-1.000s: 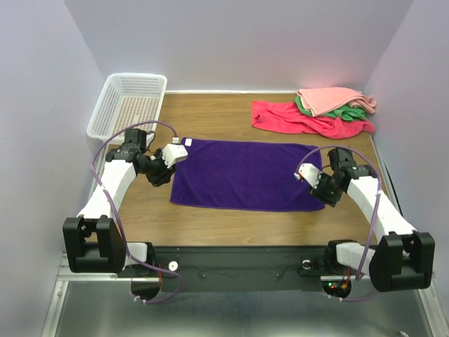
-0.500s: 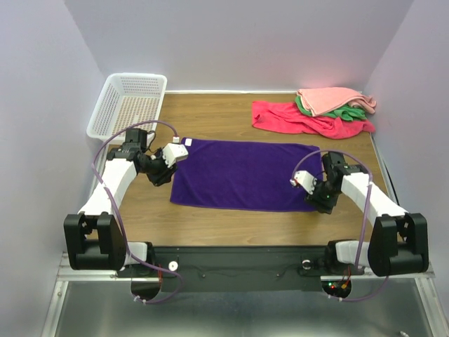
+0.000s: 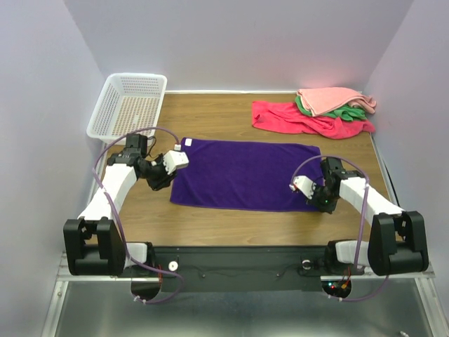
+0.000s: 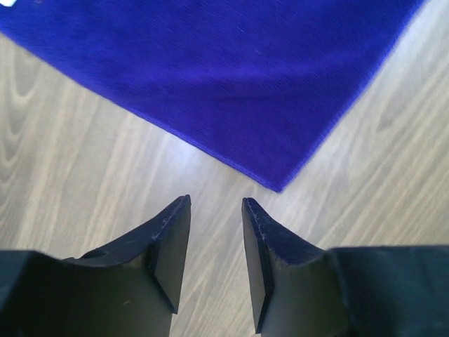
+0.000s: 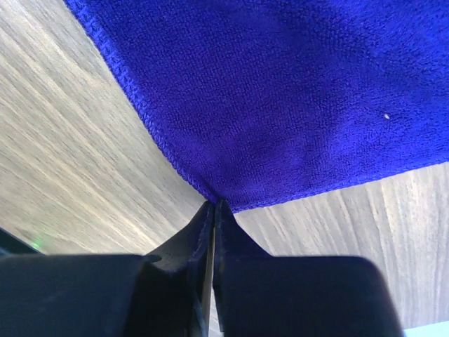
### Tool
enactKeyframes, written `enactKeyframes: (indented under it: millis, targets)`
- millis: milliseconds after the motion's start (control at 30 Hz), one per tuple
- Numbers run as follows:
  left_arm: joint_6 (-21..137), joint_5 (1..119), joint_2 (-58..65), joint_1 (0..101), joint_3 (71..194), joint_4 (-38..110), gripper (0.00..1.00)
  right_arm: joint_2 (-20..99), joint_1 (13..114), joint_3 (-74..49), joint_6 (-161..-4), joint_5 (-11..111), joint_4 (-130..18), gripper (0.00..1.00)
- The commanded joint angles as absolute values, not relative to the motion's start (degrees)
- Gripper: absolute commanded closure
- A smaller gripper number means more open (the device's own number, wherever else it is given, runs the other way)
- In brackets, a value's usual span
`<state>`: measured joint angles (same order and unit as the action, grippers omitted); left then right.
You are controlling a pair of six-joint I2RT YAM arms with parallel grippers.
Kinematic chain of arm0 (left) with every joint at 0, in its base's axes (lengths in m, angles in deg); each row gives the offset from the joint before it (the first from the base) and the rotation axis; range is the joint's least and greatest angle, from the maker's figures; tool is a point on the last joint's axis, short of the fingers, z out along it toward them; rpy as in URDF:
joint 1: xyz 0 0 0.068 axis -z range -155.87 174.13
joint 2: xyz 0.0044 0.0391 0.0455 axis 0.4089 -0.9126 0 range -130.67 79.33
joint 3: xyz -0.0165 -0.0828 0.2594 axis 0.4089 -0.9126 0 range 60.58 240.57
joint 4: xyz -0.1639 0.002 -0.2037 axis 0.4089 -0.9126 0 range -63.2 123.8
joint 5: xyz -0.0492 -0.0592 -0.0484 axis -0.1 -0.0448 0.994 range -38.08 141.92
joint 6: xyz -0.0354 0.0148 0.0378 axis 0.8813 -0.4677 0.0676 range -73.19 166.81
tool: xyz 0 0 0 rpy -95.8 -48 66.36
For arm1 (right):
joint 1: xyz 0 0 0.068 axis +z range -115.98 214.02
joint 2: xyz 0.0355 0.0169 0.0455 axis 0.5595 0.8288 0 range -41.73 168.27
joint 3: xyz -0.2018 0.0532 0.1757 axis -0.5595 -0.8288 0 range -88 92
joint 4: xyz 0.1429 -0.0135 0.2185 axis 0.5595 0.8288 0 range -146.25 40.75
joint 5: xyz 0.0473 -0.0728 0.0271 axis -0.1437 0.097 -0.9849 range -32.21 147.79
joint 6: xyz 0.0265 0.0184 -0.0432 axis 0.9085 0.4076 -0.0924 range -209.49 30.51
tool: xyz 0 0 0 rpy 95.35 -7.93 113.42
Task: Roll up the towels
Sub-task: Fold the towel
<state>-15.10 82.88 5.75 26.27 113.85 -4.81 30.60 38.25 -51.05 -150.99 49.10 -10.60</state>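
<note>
A deep purple towel (image 3: pixel 242 174) lies flat in the middle of the wooden table, with a small white tag (image 3: pixel 177 147) at its far left corner. My left gripper (image 3: pixel 165 181) is open just off the towel's left edge. In the left wrist view its fingertips (image 4: pixel 216 203) hover over bare wood, just short of the towel's corner (image 4: pixel 277 184). My right gripper (image 3: pixel 319 203) is at the near right corner. In the right wrist view it (image 5: pixel 214 205) is shut, pinching the very tip of that corner (image 5: pixel 231 189).
Red (image 3: pixel 287 119), salmon-pink (image 3: pixel 333 98) and green (image 3: pixel 351 112) towels lie heaped at the back right. A white mesh basket (image 3: pixel 130 105) stands at the back left. Pale walls close in on both sides.
My right gripper came down and in to the towel's near right corner and closed on it. The left gripper shifted slightly and stayed open.
</note>
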Motion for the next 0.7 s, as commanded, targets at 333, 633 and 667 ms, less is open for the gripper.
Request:
enactKeyframes:
  millis: [333,633,667]
  targets:
    - [-49.1,78.5,13.3,27.2,101.8,-9.7,0.61,30.5,38.7,-46.7,-148.0,49.0,-11.7,0.99]
    - [-56.5,76.8,12.2,30.9,97.0,-2.9,0.6,33.1,38.8,-43.4,-145.3,46.8,-10.1,0.99]
    - [-56.5,76.8,11.7,31.2,97.1,-2.0,0.6,33.5,38.8,-43.0,-145.4,46.8,-9.9,0.99]
